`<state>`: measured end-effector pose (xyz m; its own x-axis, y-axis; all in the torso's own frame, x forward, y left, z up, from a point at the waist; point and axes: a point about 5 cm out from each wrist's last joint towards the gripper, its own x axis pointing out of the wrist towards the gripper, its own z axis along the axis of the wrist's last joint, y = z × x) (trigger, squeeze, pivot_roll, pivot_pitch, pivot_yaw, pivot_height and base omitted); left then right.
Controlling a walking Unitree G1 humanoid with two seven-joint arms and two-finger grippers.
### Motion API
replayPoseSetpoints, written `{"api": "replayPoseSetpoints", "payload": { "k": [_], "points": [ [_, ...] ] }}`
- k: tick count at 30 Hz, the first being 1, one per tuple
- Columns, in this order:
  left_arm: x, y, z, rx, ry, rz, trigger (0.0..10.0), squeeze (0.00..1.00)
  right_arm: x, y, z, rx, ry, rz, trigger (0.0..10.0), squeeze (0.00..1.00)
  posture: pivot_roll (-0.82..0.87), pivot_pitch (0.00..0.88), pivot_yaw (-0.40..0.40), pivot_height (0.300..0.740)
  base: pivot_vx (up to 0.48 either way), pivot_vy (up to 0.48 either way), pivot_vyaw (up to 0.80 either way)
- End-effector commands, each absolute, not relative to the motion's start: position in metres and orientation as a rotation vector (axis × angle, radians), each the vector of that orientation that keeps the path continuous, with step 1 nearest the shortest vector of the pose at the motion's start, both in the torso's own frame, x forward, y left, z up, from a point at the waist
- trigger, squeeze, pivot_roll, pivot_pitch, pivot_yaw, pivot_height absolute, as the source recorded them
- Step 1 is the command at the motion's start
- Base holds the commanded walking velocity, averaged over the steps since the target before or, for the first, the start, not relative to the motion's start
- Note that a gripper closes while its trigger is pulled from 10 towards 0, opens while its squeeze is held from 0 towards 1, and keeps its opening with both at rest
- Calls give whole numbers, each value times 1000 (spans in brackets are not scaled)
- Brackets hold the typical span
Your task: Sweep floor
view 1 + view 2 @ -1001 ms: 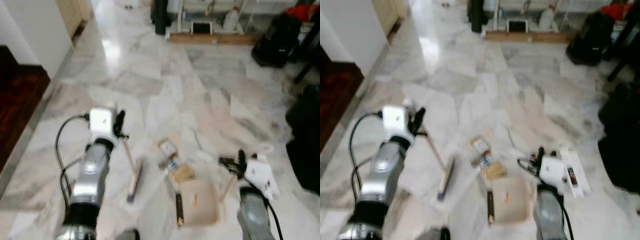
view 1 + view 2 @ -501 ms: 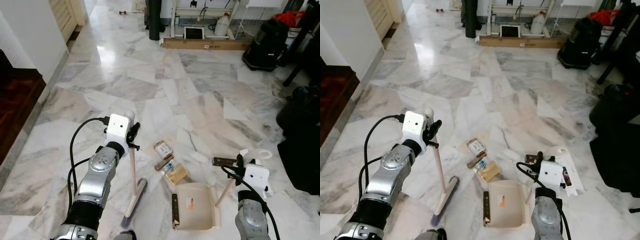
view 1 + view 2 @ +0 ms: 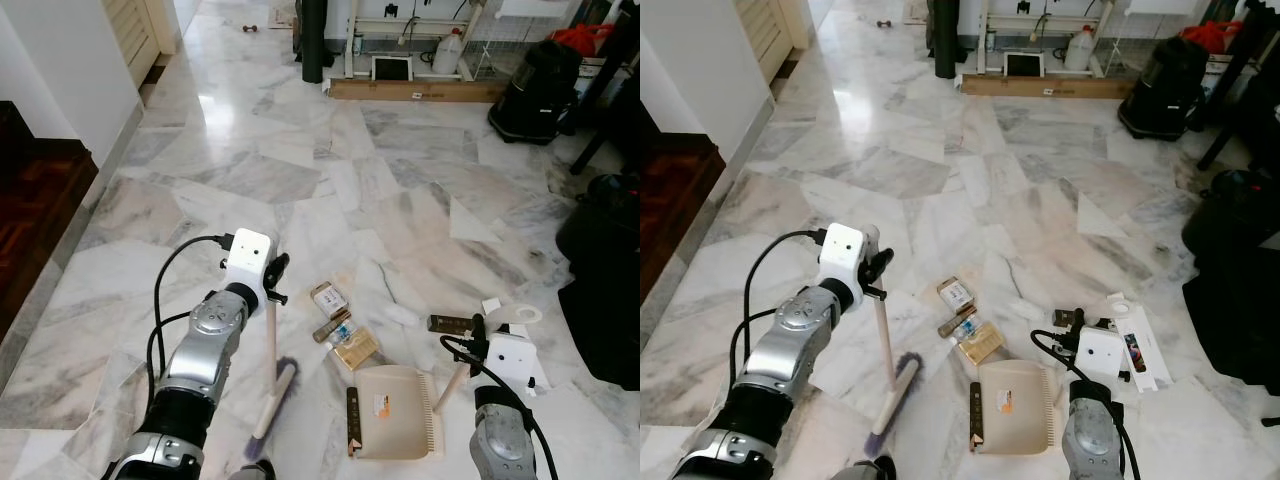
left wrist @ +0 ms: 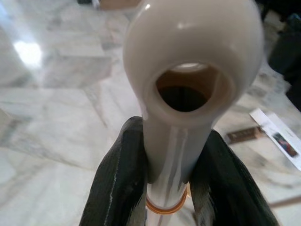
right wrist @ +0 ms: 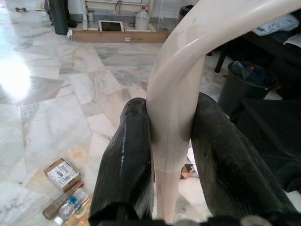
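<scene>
My left gripper (image 3: 272, 281) is shut on the top of a cream broom handle (image 4: 188, 70), which is clamped between the black fingers (image 4: 117, 179). The broom stands nearly upright and its purple-bristled head (image 3: 283, 381) rests on the marble floor. Just right of the head lies litter: a small box (image 3: 328, 298), a little bottle (image 3: 332, 328) and a tan packet (image 3: 355, 347). A cream dustpan (image 3: 395, 412) lies flat just in front of the litter. My right gripper (image 3: 470, 340) is shut on the dustpan's handle (image 5: 174, 136).
White packaging (image 3: 520, 340) lies beside the right gripper. A black bag (image 3: 610, 270) stands at the right and a black vacuum (image 3: 530, 90) at the far right. A long board (image 3: 415, 90) and shelving line the back. At the left are a dark wooden step (image 3: 30, 200) and a white wall (image 3: 60, 70).
The blurred picture has steadied. My left gripper has edged right with the broom, the handle stands more upright, and the head sits slightly farther from the litter. The dustpan has hardly moved.
</scene>
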<state>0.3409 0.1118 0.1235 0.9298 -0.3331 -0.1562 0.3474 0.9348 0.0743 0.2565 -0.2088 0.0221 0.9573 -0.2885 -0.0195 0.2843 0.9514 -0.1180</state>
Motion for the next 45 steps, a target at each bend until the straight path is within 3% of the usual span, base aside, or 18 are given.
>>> {"api": "replayPoseSetpoints", "payload": {
  "k": [1, 3, 10, 32, 39, 45],
  "points": [
    [338, 107, 111, 67, 223, -378, 10000, 0, 248, -209, 11, -122, 98, -290, 10000, 0, 66, 155, -9, 740, 0, 0, 0],
    [337, 100, 110, -32, 260, -400, 10000, 0, 248, -210, 12, -125, 95, -293, 10000, 0, 62, 156, -9, 740, 0, 0, 0],
    [342, 97, 111, -59, 272, -411, 10000, 0, 248, -210, 12, -123, 90, -295, 10000, 0, 59, 157, -8, 740, 0, 0, 0],
    [362, 94, 145, -446, 200, -401, 10000, 0, 251, -209, 15, -120, 80, -289, 10000, 0, 57, 155, -16, 740, 0, 0, 0],
    [364, 99, 155, -444, 155, -393, 10000, 0, 252, -209, 15, -119, 80, -289, 10000, 0, 63, 152, -16, 740, 0, 0, 0],
    [366, 117, 181, -387, 10, -345, 10000, 0, 252, -209, 15, -119, 81, -288, 10000, 0, 70, 148, -18, 740, 0, 0, 0]
  ]
}}
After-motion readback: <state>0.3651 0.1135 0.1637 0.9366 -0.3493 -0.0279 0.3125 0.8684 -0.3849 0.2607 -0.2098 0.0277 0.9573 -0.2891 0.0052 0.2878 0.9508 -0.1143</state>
